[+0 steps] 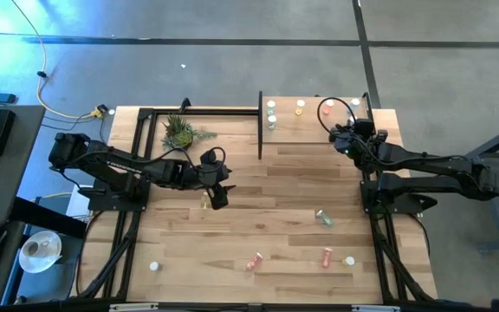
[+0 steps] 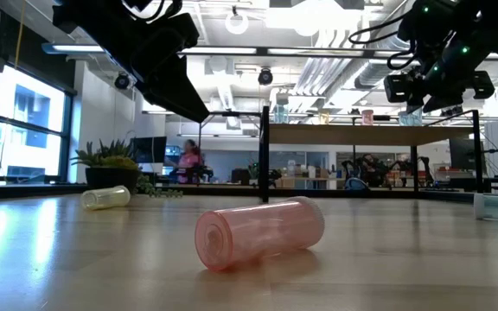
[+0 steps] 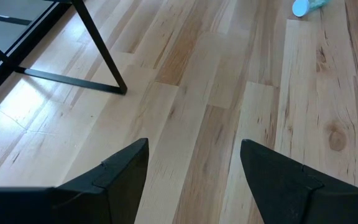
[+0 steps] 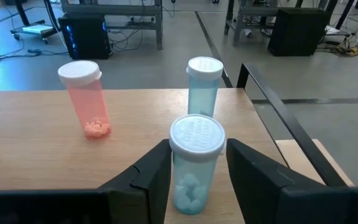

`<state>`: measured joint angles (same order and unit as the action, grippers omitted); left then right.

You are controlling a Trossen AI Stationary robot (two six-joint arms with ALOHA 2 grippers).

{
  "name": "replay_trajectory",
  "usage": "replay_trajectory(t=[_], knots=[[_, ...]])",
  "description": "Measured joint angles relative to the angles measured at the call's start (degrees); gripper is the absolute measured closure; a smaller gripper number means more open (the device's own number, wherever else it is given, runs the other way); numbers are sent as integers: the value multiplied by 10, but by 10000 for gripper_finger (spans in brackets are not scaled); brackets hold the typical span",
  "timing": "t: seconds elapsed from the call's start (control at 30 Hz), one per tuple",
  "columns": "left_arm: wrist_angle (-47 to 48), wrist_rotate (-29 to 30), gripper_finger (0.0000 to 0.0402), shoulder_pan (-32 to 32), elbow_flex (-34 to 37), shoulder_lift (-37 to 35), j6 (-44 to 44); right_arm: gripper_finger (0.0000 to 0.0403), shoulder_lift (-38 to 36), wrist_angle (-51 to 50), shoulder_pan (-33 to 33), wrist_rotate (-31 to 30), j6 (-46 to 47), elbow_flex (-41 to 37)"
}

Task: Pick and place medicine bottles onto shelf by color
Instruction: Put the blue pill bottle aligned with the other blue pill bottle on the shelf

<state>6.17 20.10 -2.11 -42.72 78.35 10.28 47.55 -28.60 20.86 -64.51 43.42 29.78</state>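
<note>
My right gripper (image 1: 340,139) is over the right part of the shelf (image 1: 306,130), shut on a teal bottle (image 4: 196,165) with a white cap. A second teal bottle (image 4: 204,87) and an orange-red bottle (image 4: 87,99) stand upright on the shelf beyond it. Teal bottles (image 1: 271,114) and a yellow one (image 1: 300,108) stand farther left on the shelf. My left gripper (image 1: 217,195) is open and empty above the table's middle left, next to a yellow bottle (image 1: 204,202) lying on its side. My right gripper pinches the teal bottle between its two fingers (image 4: 157,171), just below the white cap (image 4: 196,135). The fingers come level from the table's right side. The bottle stands upright with its bottom (image 4: 188,208) on the shelf board.
Lying on the table are a teal bottle (image 1: 323,217), two orange-red bottles (image 1: 255,260) (image 1: 327,256), and a yellow one. A small potted plant (image 1: 180,132) stands far left. The shelf's black frame leg (image 3: 101,53) stands near my left gripper.
</note>
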Motion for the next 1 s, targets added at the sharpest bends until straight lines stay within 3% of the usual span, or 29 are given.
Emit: replay_trajectory(t=[1.0], knots=[[0,0,158,0,0,0,0,256,0,-40,1,-6,-4,2]])
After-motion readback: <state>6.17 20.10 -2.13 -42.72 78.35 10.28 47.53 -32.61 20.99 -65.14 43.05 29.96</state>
